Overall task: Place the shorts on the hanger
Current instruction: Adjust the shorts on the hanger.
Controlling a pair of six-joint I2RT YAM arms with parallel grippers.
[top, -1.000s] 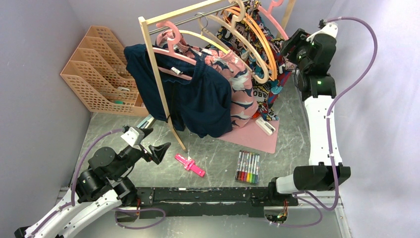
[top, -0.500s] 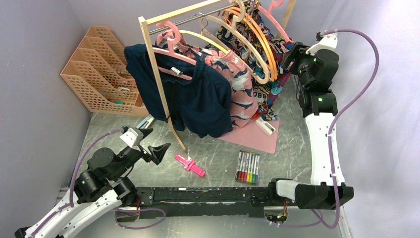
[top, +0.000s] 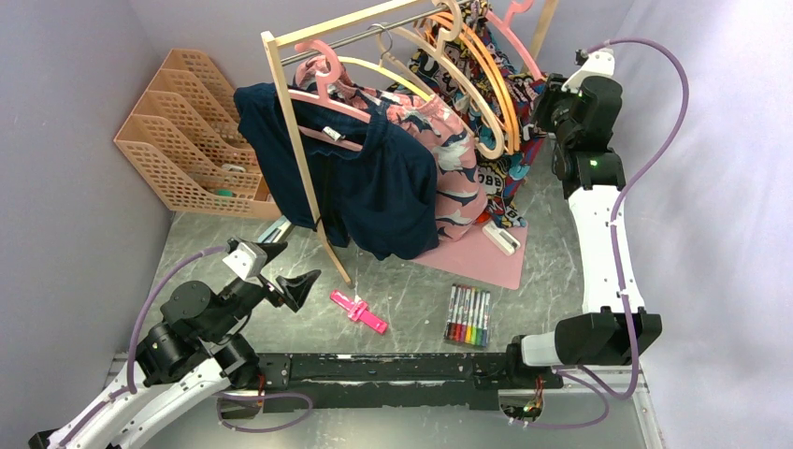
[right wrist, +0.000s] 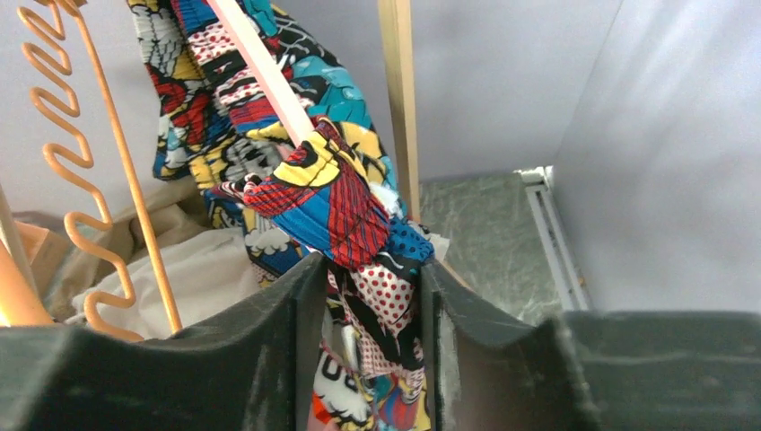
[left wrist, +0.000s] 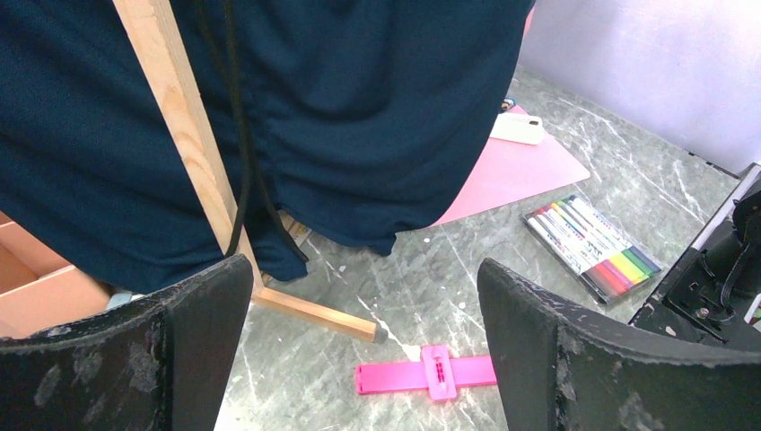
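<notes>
The comic-print shorts point(top: 512, 176) hang at the right end of the rack, draped over the pale-pink hanger point(top: 522, 44). In the right wrist view the hanger's pink arm point(right wrist: 267, 74) runs down into a bunched fold of the shorts point(right wrist: 334, 196). My right gripper point(right wrist: 368, 274) is closing on that fold, and fabric fills the gap between both pads. From above, the right gripper point(top: 546, 101) sits against the shorts' right edge. My left gripper point(top: 293, 285) hovers well above the table, open and holding nothing, as the left wrist view point(left wrist: 363, 292) confirms.
A navy garment point(top: 374, 192) and a pink patterned garment point(top: 451, 159) hang on the wooden rack point(top: 297, 154), beside orange hangers point(top: 488, 89). On the table lie a pink clip point(top: 358, 311), a marker set point(top: 468, 327) and a pink mat point(top: 479, 254). Peach file trays point(top: 187, 131) stand back left.
The right wrist has turned and its jaws have narrowed onto the shorts' fabric. The left arm has not moved.
</notes>
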